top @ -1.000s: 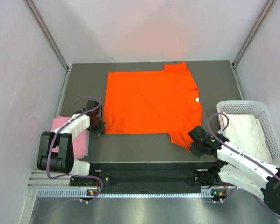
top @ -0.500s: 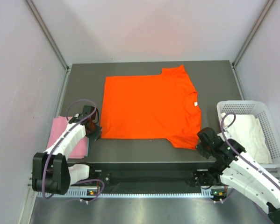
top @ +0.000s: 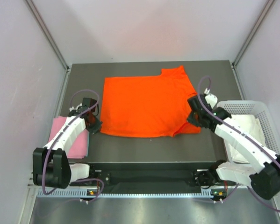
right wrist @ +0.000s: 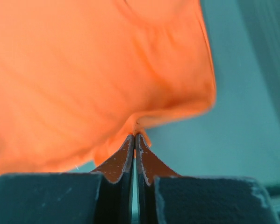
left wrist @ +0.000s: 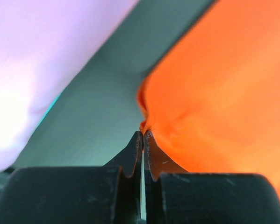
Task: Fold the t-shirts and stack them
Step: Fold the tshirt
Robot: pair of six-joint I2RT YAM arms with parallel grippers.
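Note:
The orange-red t-shirt [top: 142, 105] lies spread on the dark table [top: 83, 79]. My left gripper [top: 96, 125] is shut on its near left corner; in the left wrist view the fingertips [left wrist: 143, 134] pinch a peak of the orange-red t-shirt [left wrist: 214, 88]. My right gripper [top: 192, 116] is shut on the near right sleeve, lifted and turned in over the body. In the right wrist view its gripper [right wrist: 134, 136] nips the orange-red t-shirt [right wrist: 93, 70]. A pale pink t-shirt [top: 74, 140] lies folded on the left part of the table. A white t-shirt [top: 245, 133] sits in the basket.
A white plastic basket [top: 266, 108] stands on the table's near right corner, under my right arm. Pale walls close in the left, right and far sides. A metal rail runs along the near edge below the arm bases.
My right gripper has swung from the near right edge toward the far side, carrying the sleeve up and in over the shirt. The left gripper has barely moved and keeps its pinch.

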